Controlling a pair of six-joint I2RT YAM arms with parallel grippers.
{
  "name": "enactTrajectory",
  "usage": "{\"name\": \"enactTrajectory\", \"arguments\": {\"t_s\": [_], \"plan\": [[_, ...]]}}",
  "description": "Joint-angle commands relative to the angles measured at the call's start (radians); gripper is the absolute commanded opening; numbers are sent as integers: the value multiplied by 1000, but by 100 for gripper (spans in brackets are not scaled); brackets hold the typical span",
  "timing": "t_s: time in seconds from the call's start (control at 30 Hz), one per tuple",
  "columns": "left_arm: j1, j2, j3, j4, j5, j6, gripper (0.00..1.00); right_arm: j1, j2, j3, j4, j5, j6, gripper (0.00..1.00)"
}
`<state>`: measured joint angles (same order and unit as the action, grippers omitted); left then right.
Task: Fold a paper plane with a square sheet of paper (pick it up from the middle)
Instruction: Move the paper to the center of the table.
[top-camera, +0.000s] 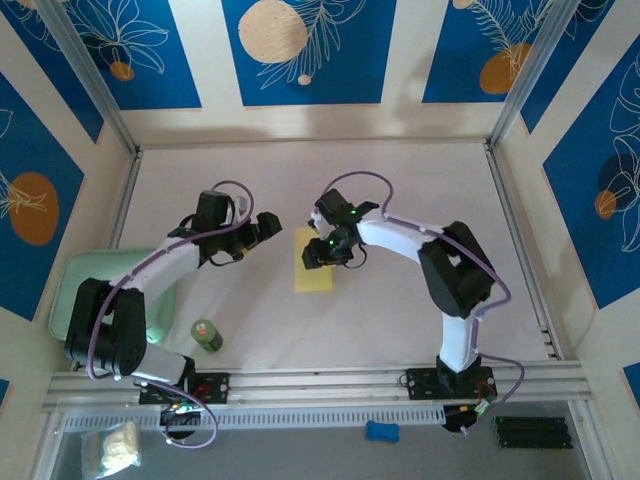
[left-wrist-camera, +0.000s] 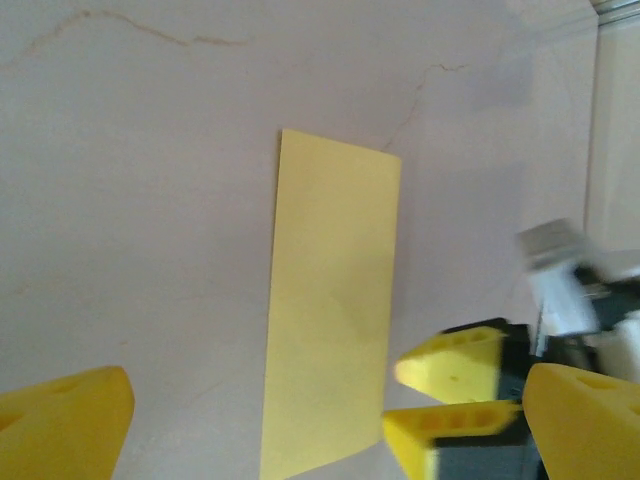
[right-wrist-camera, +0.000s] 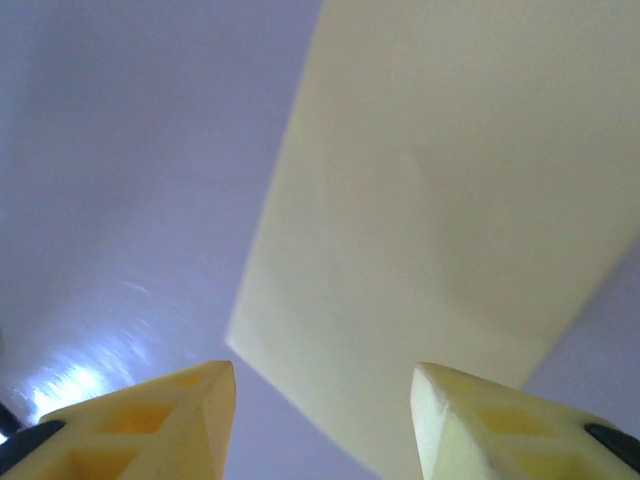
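Green tray (top-camera: 92, 266) sits well left of the folded paper (top-camera: 313, 281)

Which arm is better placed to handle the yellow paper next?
Right, likely. The right claw is partly open directly over the paper, with the paper's edge just ahead of its fingers. The left claw is wide open, off to the paper's side.
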<state>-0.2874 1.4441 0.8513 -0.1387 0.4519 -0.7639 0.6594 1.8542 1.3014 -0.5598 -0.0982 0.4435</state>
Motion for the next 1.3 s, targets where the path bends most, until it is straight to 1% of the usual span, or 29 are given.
{"name": "enactTrajectory", "arguments": {"t_s": [0.0, 0.1, 0.2, 0.23, 0.33, 0.4, 0.47, 0.63, 0.73, 0.87, 1.0, 1.1, 1.17, 1.27], "plan": [[-16, -8, -49, 97, 69, -74, 99, -15, -111, -63, 110, 74, 257, 50], [-46, -13, -75, 126, 66, -107, 99, -20, -149, -132, 176, 52, 372, 48], [-92, -8, -81, 103, 40, -130, 100, -23, -138, -151, 187, 59, 422, 44], [-106, -7, -86, 98, 29, -141, 100, -27, -125, -152, 193, 53, 430, 42], [-142, -7, -116, 128, 2, -177, 96, -40, -75, -145, 215, 23, 445, 35], [-153, -3, -135, 153, -13, -197, 94, -45, -45, -135, 231, 6, 446, 33], [-158, 12, -137, 160, 0, -213, 92, -47, -21, -121, 229, 4, 442, 33], [-186, 44, -130, 146, 4, -240, 82, -53, 37, -112, 219, -2, 436, 33], [-202, 71, -120, 120, 10, -248, 76, -62, 62, -132, 238, -31, 439, 33], [-222, 97, -106, 91, 17, -248, 69, -69, 74, -158, 240, -28, 439, 32], [-236, 122, -88, 31, 22, -215, 54, -75, 91, -162, 215, -17, 432, 32], [-244, 134, -71, -16, 19, -179, 46, -78, 103, -153, 198, -15, 417, 30], [-250, 138, -66, -32, 12, -167, 44, -81, 109, -145, 192, -19, 406, 27], [-263, 146, -58, -46, -4, -160, 43, -84, 116, -138, 180, -13, 394, 25]]}}
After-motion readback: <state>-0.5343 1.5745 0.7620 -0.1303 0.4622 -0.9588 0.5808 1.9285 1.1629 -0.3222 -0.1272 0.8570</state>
